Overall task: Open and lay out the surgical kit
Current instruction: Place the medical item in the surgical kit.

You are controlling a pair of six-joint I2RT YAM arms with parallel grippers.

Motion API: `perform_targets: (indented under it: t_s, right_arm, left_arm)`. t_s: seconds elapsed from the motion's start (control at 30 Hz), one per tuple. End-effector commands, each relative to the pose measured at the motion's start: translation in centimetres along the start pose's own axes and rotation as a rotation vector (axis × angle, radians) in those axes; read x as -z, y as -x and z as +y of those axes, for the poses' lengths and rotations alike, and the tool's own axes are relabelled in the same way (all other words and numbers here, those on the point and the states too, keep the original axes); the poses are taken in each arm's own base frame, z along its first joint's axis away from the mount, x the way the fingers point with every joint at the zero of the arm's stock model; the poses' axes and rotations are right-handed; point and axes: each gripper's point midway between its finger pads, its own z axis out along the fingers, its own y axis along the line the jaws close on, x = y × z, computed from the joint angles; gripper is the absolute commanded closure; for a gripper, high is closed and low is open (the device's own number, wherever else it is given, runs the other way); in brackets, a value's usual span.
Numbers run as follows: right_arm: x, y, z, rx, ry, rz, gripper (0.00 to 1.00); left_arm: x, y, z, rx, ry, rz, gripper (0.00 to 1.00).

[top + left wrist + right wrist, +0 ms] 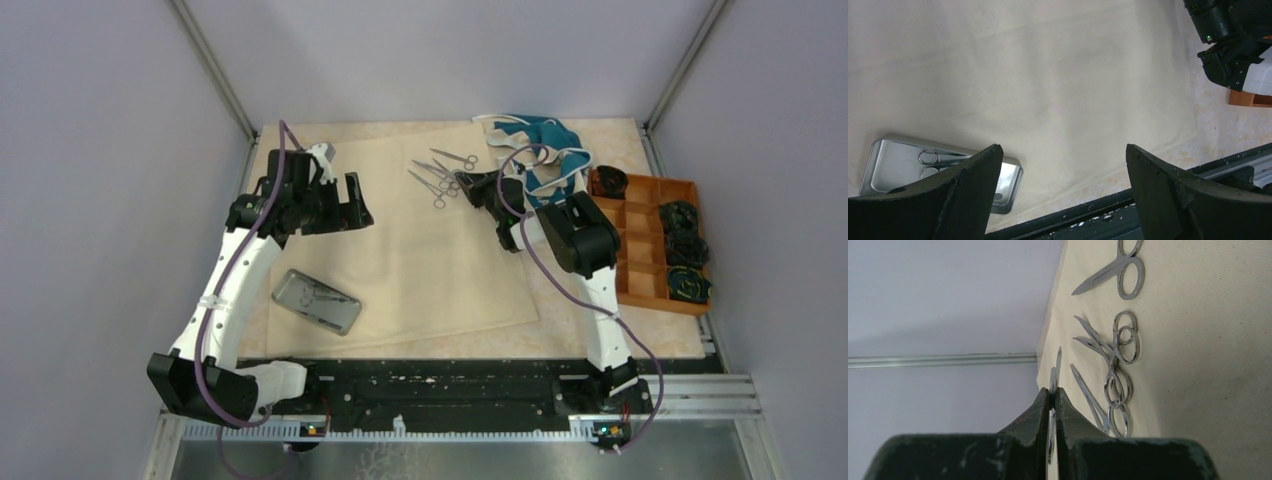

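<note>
The right wrist view shows the right pincer (1054,391) with its fingers pressed together on a thin silver instrument (1054,375). It is seen edge-on, so its kind cannot be made out, and much of its length is hidden between the dark fingers. Just beside it, silver ring-handled scissors and forceps (1113,347) lie on the beige cloth wrap (1198,365), which is spread flat on the desk (1213,125). Their rings overlap, and the topmost pair is cut off by the upper edge of the frame. From above, this group lies near the cloth's far edge, with the right pincer close by.

The small rounded-corner steel tray (888,160) sits on the near-left part of the cloth. The ring-handled tool (928,157) inside it is partly covered by a finger of the left pincer (1063,150). That pincer's fingers stand wide apart over the cloth, holding nothing.
</note>
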Motion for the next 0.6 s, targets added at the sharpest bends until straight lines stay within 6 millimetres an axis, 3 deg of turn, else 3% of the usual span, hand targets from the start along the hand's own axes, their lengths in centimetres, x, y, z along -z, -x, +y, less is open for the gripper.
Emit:
perform_targets:
  t_s: [0.0,0.57]
  right_arm:
    - [-0.4,0.0,3.5,-0.041,0.136,-0.024,1.0]
    - [1.0,-1.7,2.4,-0.075,0.124,0.006,1.0]
  left_arm:
    - [-0.3,0.5,-0.3,-0.038,-0.032,-0.017,0.02]
    - [-0.3,0.1,-0.6,-0.045,-0.051,-0.015,0.02]
